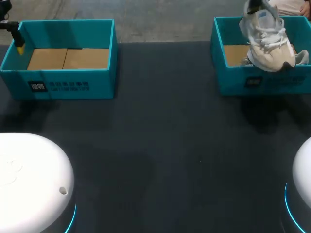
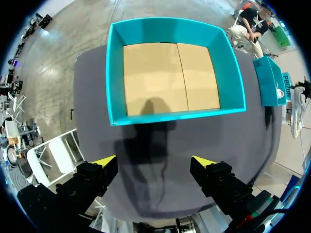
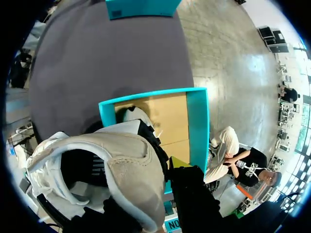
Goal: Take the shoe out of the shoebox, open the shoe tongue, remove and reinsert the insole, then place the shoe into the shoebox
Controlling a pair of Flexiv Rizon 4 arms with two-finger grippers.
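Note:
A white and beige lace-up shoe (image 1: 267, 41) hangs toe down over the right teal shoebox (image 1: 257, 80). My right gripper (image 1: 253, 7) is shut on its heel collar from above. In the right wrist view the shoe (image 3: 121, 165) fills the space at the gripper (image 3: 163, 170): one yellow-tipped finger lies outside the collar, the other is hidden inside. Below it the shoebox (image 3: 197, 126) shows its cardboard floor and a second pale thing (image 3: 132, 115). My left gripper (image 2: 154, 162) stands open with nothing between its fingers, over the dark table just outside the left box.
The left teal box (image 1: 63, 85) holds nothing on its cardboard floor (image 2: 167, 77); my left gripper (image 1: 17, 41) hangs at its far left corner. The dark table (image 1: 165, 145) stretches between the two boxes. White arm bases sit at both near corners.

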